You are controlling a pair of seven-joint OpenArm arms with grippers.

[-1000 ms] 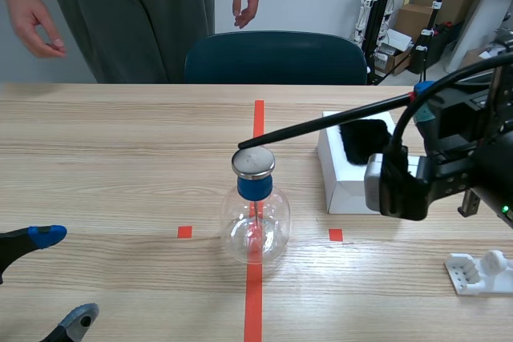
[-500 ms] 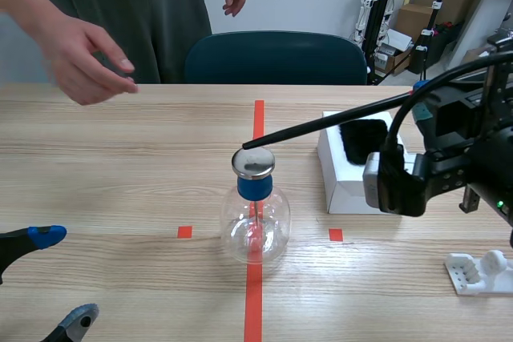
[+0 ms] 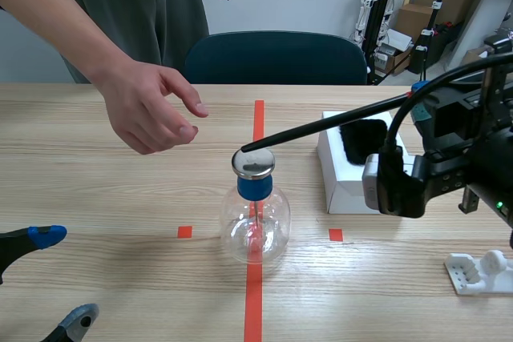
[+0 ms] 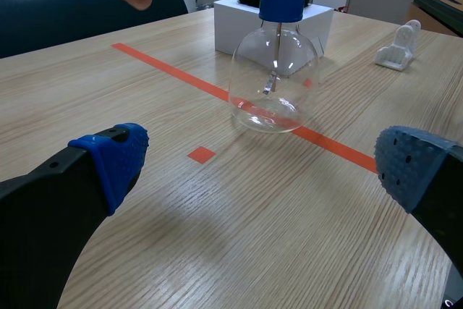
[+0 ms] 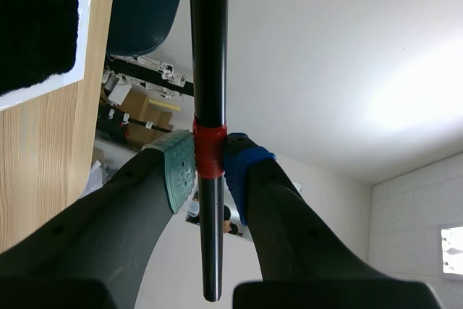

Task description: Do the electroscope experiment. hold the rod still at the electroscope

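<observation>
Scene view: the right gripper [image 5: 210,168] holds the black rod [image 3: 321,126] at the electroscope [image 3: 255,214] as a person's hand [image 3: 152,110] comes in.
Since half a second ago the hand has dropped from the frame's upper left towards the centre and now hangs just left of the metal cap [image 3: 253,162]; rod, flask and both arms have not shifted. The rod's tip sits at the cap's upper left edge, and whether they touch cannot be told. The right jaws are clamped on the rod's red band. The left gripper [image 3: 62,278], at lower left, has its jaws spread wide on nothing. The glass flask encloses a thin metal stem under a blue stopper [image 3: 255,187]. Right of centre, a white box [image 3: 345,186] carries a black fur pad [image 3: 365,140].
</observation>
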